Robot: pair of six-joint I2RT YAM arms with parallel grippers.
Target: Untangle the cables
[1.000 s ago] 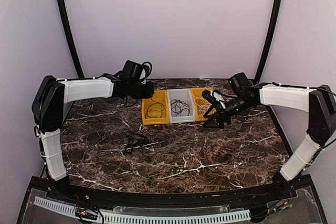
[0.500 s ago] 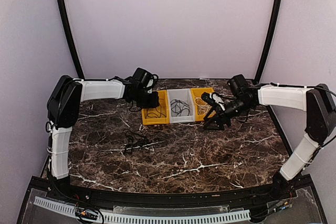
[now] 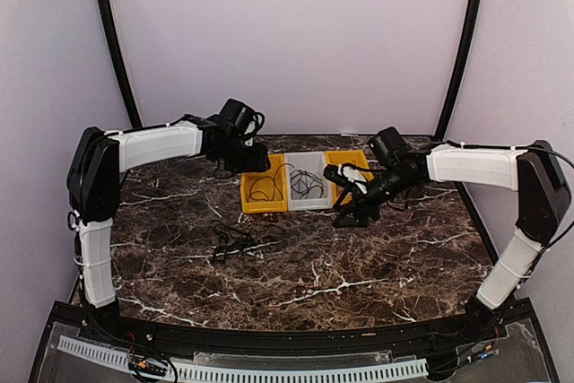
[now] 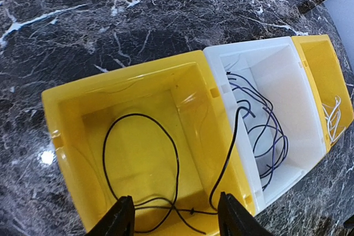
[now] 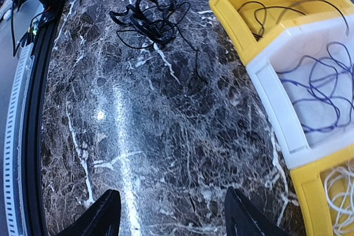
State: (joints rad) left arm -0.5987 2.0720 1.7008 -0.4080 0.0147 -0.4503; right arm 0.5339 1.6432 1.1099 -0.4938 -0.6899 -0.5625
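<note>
The left gripper (image 4: 174, 219) hangs over the yellow bin (image 4: 127, 78), jaws spread and empty. The black cable (image 4: 136, 115) lies inside, one end poking into the white bin (image 4: 249, 52). Lift straight up so nothing snags. The right gripper's (image 5: 171, 214) jaws are spread too.

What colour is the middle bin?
The middle bin is white; left wrist view shows it best.

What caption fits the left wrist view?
Open left hand over a black cable in a yellow bin; white bin holds a dark cable.
</note>
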